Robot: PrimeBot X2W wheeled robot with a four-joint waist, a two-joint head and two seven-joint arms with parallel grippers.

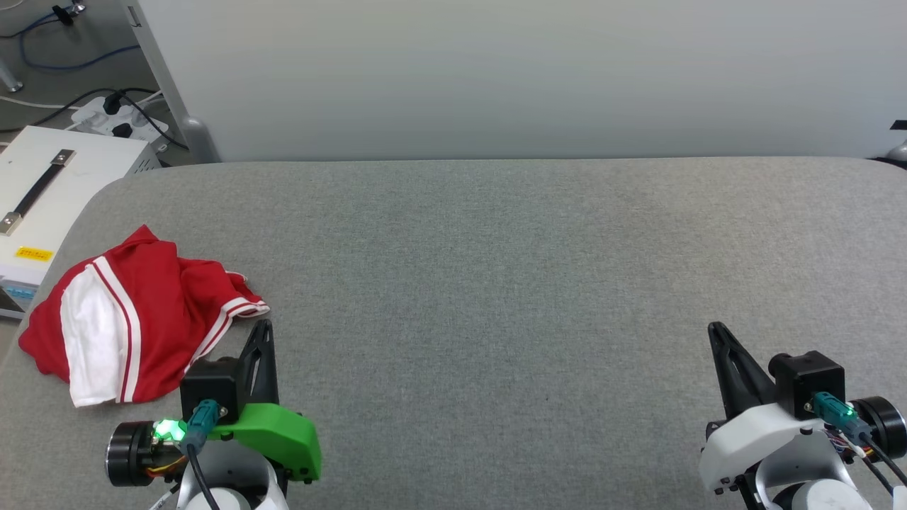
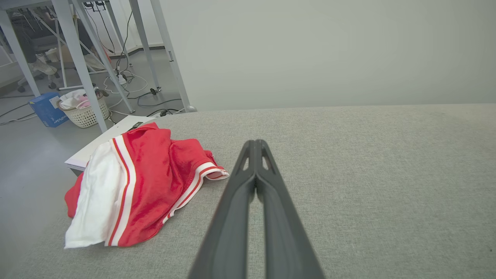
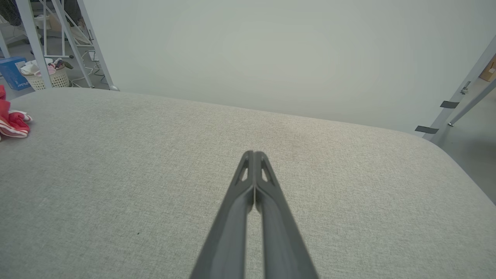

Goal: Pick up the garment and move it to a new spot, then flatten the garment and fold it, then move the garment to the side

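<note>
You will find the crumpled red soft-fabric T-shirt with white sleeves (image 1: 134, 319) at the grey padded table's (image 1: 496, 283) near-left corner, just left of your left gripper (image 1: 263, 327), fingers pressed together, while the right gripper (image 1: 716, 330), likewise closed, sits well apart.

wide grey fabric-covered table (image 1: 538, 283) with rounded corners, under soft, even light. directly behind it, plain pale grey-green wall panel (image 1: 496, 71). off the left edge, white box with a black strap handle (image 1: 49, 184) and white power strip (image 1: 120, 117). beyond, smooth grey floor (image 2: 31, 162), pale slanted metal frame legs (image 2: 78, 58), white woven basket (image 2: 83, 112) beside a blue carton (image 2: 46, 110). past the right end, another grey frame post (image 3: 461, 87) with dark tape patches.
</note>
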